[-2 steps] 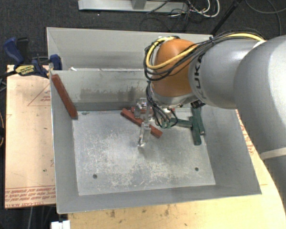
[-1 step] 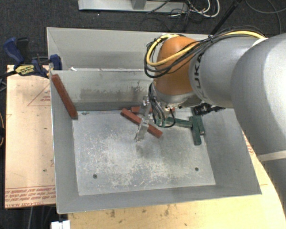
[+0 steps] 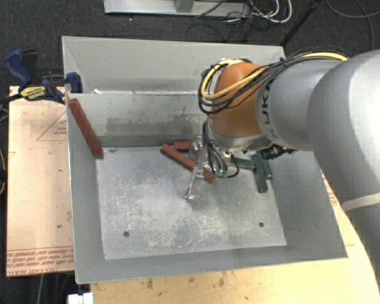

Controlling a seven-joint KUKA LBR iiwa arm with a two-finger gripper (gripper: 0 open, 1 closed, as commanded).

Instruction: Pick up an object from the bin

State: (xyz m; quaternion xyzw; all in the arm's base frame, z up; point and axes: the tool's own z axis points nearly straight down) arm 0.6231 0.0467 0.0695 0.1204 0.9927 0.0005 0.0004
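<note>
- Reddish-brown flat bar [image 3: 180, 157] lying just 12 o'clock of the bin [image 3: 177, 233] floor's centre, slanting from 10 to 4 o'clock.
- End effector [image 3: 195, 185] at the bar's 4 o'clock end; open or closed, cannot tell.
- Probably stiff, light, wood-like, not fragile.
- Best taken across the narrow width near mid-length, to avoid tipping.
- Dark green piece [image 3: 256, 170] close by at 3 o'clock.
</note>
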